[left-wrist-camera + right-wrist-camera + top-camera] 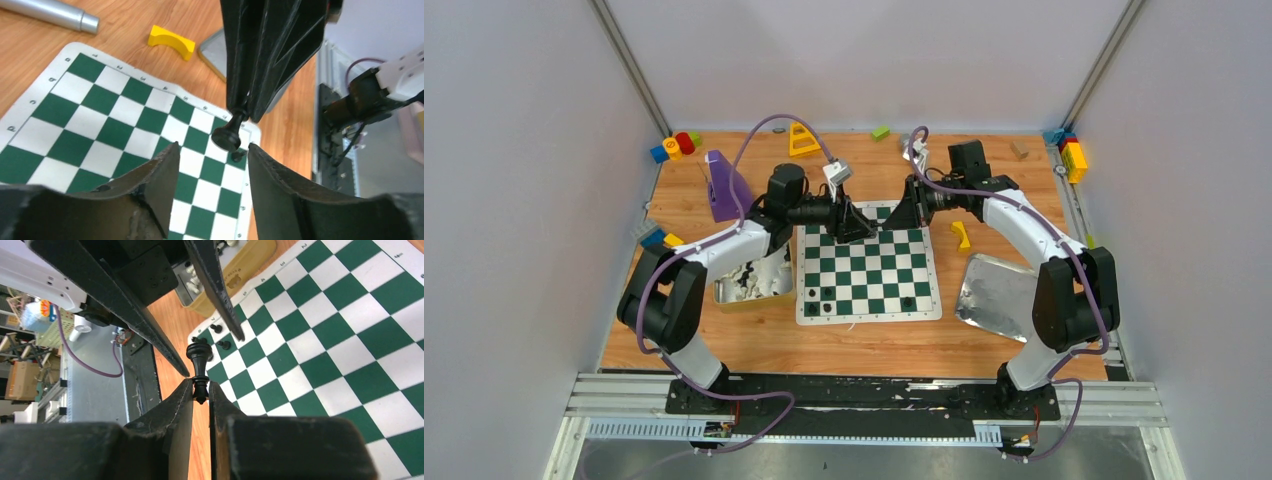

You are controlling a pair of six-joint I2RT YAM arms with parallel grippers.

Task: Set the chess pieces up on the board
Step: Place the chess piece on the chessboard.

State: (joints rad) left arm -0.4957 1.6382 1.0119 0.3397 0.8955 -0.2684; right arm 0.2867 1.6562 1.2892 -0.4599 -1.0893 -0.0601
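- While the two arms meet nose to nose above the far edge of the thin green-and-white checkered board [869, 316], the small black plastic chess piece [198, 360] hangs in the air between them, clear of the squares and of the wooden surface [724, 345].
- The right tool [201, 392] is clenched on the piece's narrow head end. Its pads press in from both sides, and the wide round base sticks out forward, away from that tool.
- The left tool [212, 155] stands released. Its two fingers are parted to either side of the base, near it but, as far as the left wrist view shows, not touching it.
- The piece's long axis therefore runs from one tool to the other, with the base towards the left arm and the head towards the right. As best I can tell, it lies closer to level than upright.
- Only the right arm carries the piece; the left is just beside it.
- I'd judge the coming move turns on that tilt: the base has to swing downward before the piece can stand on a square, and the board lies below.
- A few other black pieces [827, 294] stand on the board's near row, well apart from this meeting.
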